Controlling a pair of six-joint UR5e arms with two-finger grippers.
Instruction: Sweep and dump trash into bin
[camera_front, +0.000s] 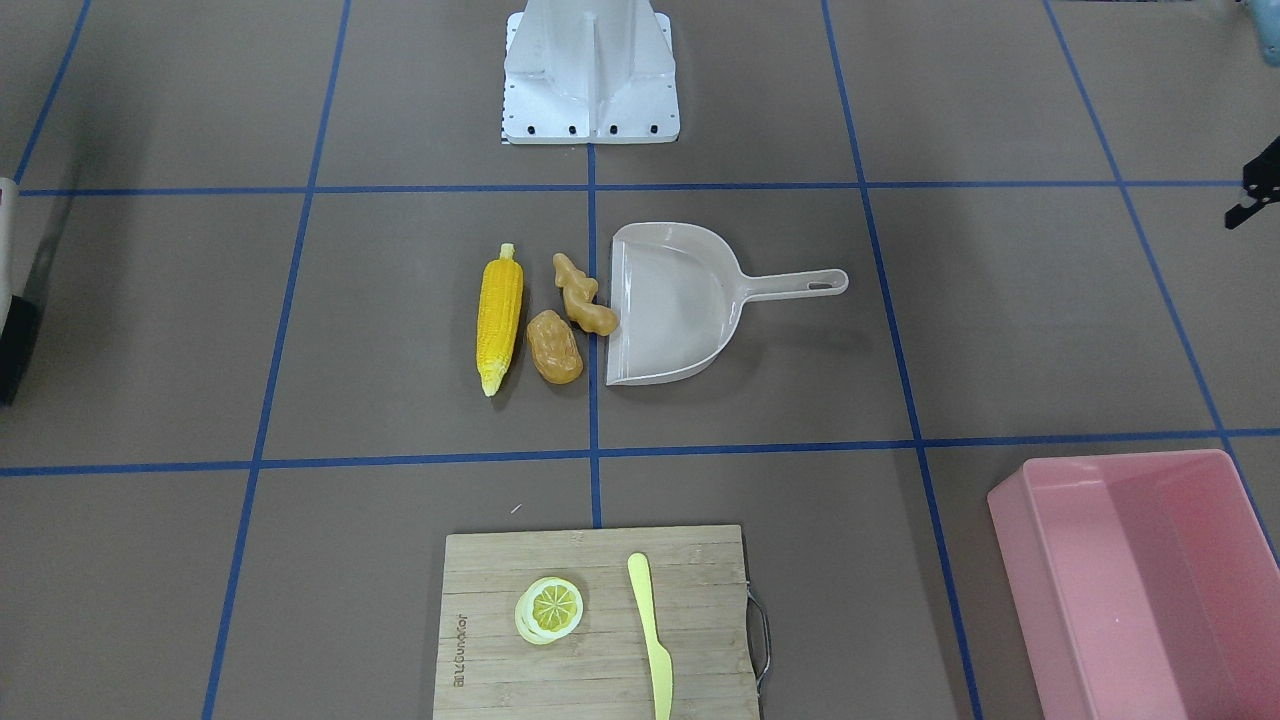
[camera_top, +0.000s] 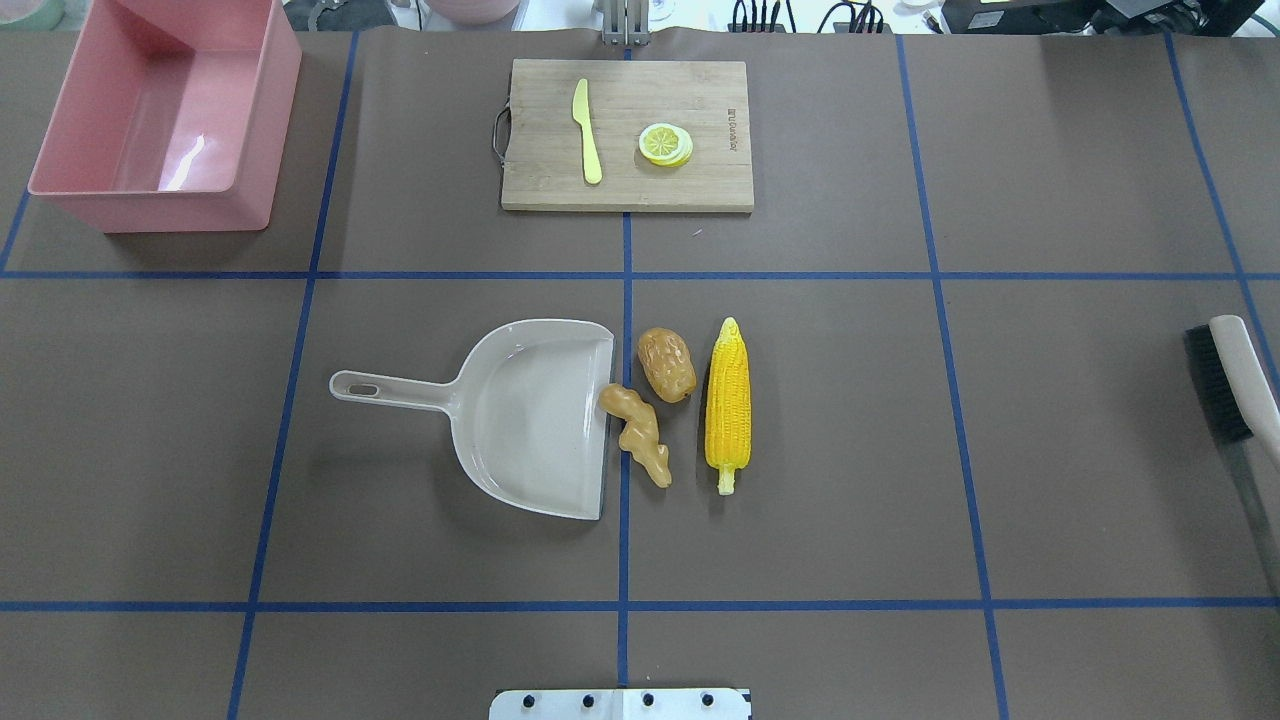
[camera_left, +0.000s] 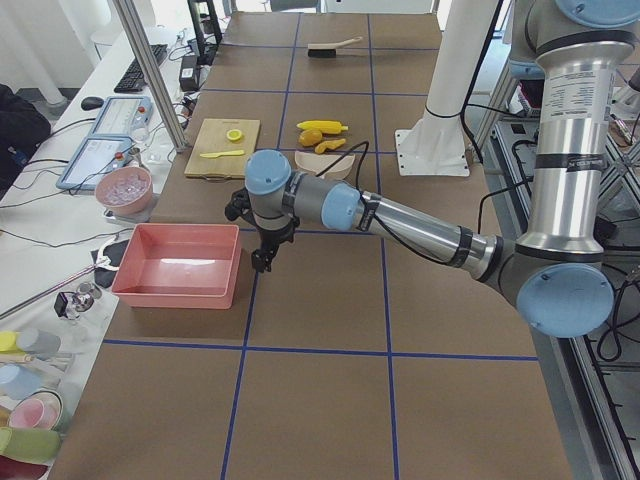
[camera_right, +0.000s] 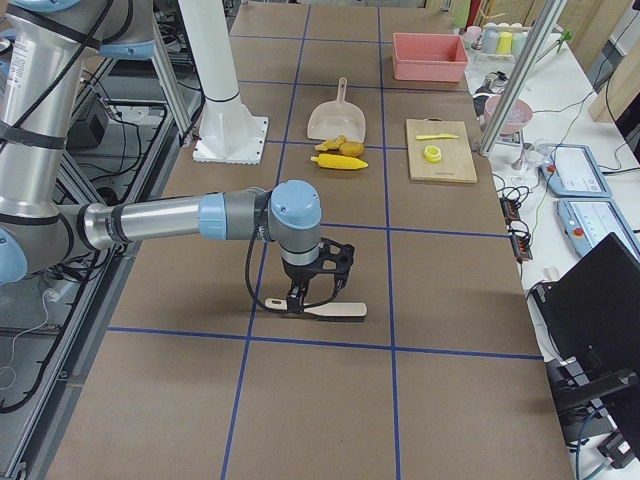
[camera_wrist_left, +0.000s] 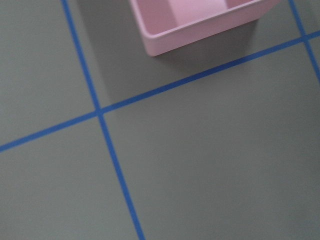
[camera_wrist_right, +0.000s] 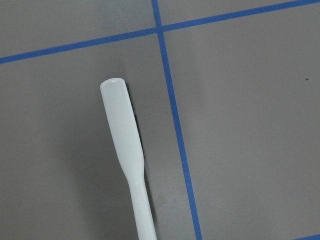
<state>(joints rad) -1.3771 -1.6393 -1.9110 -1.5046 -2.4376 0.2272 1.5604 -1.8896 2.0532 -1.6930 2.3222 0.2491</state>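
Lying beside one dustpan (camera_top: 520, 420), three trash toys (camera_top: 667, 364); left fingers (camera_left: 265, 262), right fingers (camera_right: 299, 294): spread wide.

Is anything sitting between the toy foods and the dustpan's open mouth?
Nothing else does. The ginger root lies against the lip of the dustpan, the potato lump sits just off it, and the corn cob lies behind those two.

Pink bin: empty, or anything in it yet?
Empty: the bin shows a bare floor from overhead. The corn cob, ginger root and potato-like lump lie on the table by the dustpan.
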